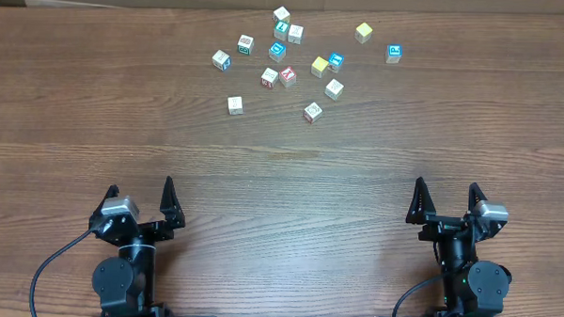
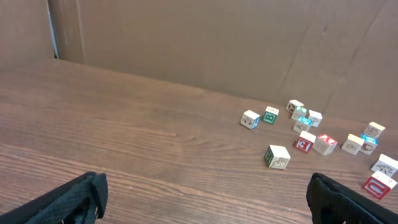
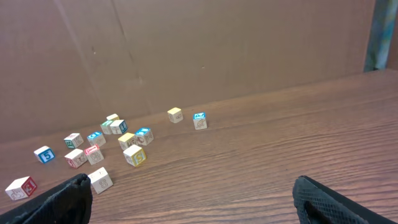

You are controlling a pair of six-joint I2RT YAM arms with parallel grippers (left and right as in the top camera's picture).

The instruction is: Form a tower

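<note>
No tower is in view. Several small pale wooden letter cubes lie scattered singly at the far middle of the table, from a blue-faced one (image 1: 221,58) on the left to another blue one (image 1: 394,52) on the right. The nearest are a plain cube (image 1: 235,105) and a red-edged cube (image 1: 312,112). My left gripper (image 1: 140,189) is at the front left, open and holding nothing (image 2: 205,186). My right gripper (image 1: 446,188) is at the front right, also open with nothing between its fingers (image 3: 191,186). Both are well short of the cubes.
A brown cardboard wall (image 2: 186,43) backs the wooden table (image 1: 281,177). In the left wrist view a red-lettered cube (image 2: 277,157) is closest; in the right wrist view a cube marked 8 (image 3: 101,180) lies close to the left fingertip.
</note>
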